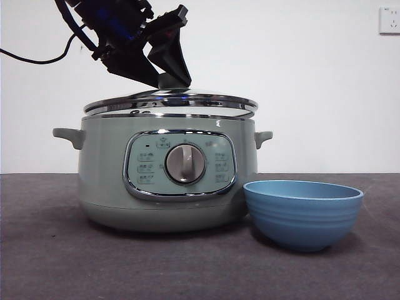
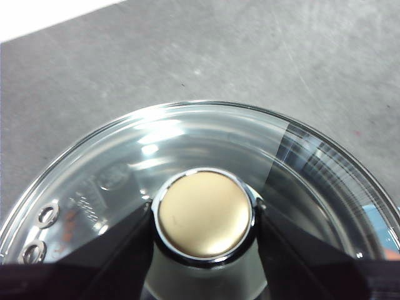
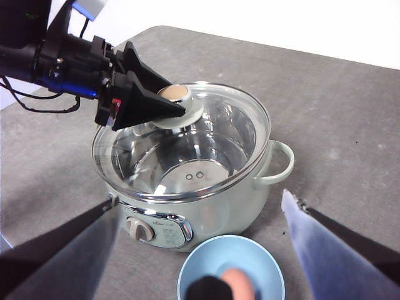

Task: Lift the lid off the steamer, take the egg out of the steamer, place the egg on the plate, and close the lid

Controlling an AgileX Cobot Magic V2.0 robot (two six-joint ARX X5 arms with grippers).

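Glass lid (image 1: 170,102) knob clamped by left end effector (image 2: 204,215), panel writing seemingly illegible

You can read no text, brand or number anywhere in these views. The steamer (image 1: 169,181) carries a front panel (image 1: 180,164) with small pale icon buttons on either side of the dial (image 1: 185,164), but you cannot make out what any of them says. In the left wrist view, the lid (image 2: 125,156) shows a faint stamped mark (image 2: 114,177) in the glass near its two vent holes; it is too blurred to read.
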